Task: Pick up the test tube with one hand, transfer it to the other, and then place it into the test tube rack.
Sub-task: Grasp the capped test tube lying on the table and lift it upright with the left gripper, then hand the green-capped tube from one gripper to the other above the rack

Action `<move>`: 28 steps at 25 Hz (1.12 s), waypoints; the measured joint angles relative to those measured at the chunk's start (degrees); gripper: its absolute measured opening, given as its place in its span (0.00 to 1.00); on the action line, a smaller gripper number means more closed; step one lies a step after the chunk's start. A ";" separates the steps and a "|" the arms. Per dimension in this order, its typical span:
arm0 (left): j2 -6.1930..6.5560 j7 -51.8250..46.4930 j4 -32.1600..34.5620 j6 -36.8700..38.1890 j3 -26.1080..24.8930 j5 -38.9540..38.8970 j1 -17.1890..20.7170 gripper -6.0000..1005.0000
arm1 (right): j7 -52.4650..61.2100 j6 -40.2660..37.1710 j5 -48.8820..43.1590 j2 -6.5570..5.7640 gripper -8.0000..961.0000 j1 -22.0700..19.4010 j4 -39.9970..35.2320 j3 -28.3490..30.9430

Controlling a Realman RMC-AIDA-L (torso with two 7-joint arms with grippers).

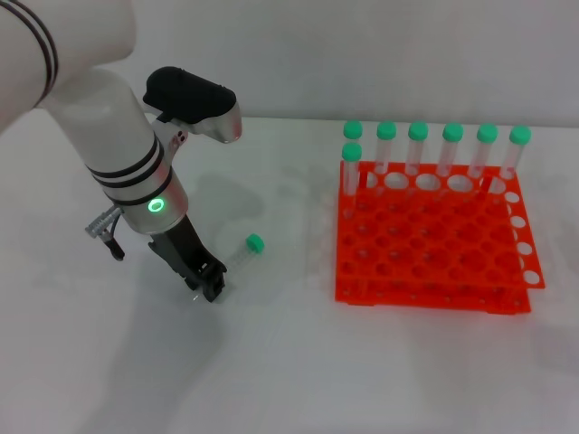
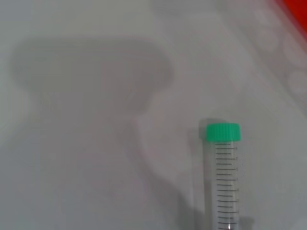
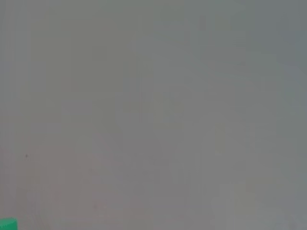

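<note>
Clear plastic test tube with green cap (image 1: 242, 254) lies on white counter (image 1: 289, 362); left black claw (image 1: 210, 287) beside its tip, half open and closing

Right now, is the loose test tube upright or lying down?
Lying down: the test tube rests flat on the table, at the left gripper.

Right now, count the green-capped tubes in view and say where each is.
8. Seven tubes stand in the test tube rack: six along the far row, one at its near-left end. One test tube lies on the table by the left claw.
</note>
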 joint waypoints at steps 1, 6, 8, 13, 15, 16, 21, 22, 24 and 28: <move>0.00 -0.01 0.00 -0.16 0.00 0.00 0.00 0.40 | 0.00 0.00 0.04 0.00 0.88 -0.16 0.00 0.01; 0.02 -0.01 0.68 -0.54 0.00 -0.01 -0.04 0.25 | 0.00 0.00 0.11 0.00 0.88 -0.35 0.00 0.09; 0.03 -0.01 0.69 -0.88 0.00 -0.35 -0.12 0.23 | 0.00 0.00 0.11 0.00 0.88 -0.40 0.00 0.09; 0.18 0.15 0.18 -3.88 -0.04 -4.59 -0.69 0.19 | 0.00 -0.02 0.22 -0.05 0.88 -0.46 -0.15 0.09; 0.26 0.57 0.15 -5.79 -0.05 -6.45 -1.04 0.20 | 0.00 -0.17 0.28 -0.06 0.88 -0.46 -0.43 0.08; 0.26 0.84 0.15 -6.86 -0.06 -7.22 -1.15 0.20 | 0.00 -0.22 0.31 -0.08 0.88 -0.45 -0.56 0.08; 0.21 3.48 0.13 -13.40 -0.09 -11.88 -1.08 0.20 | 0.00 -0.26 0.39 -0.09 0.88 -0.48 -0.82 0.09; 0.16 4.49 0.12 -15.37 -0.09 -14.23 -0.72 0.20 | 0.00 -0.30 0.42 -0.09 0.88 -0.58 -0.97 0.11; 0.10 6.42 0.11 -18.45 -0.09 -19.33 0.20 0.21 | 0.00 -0.39 0.50 -0.09 0.88 -0.88 -1.30 0.18; 0.29 19.79 0.02 -23.29 -0.09 -42.50 5.46 0.21 | 0.00 -0.43 0.61 -0.09 0.88 -1.09 -1.80 0.33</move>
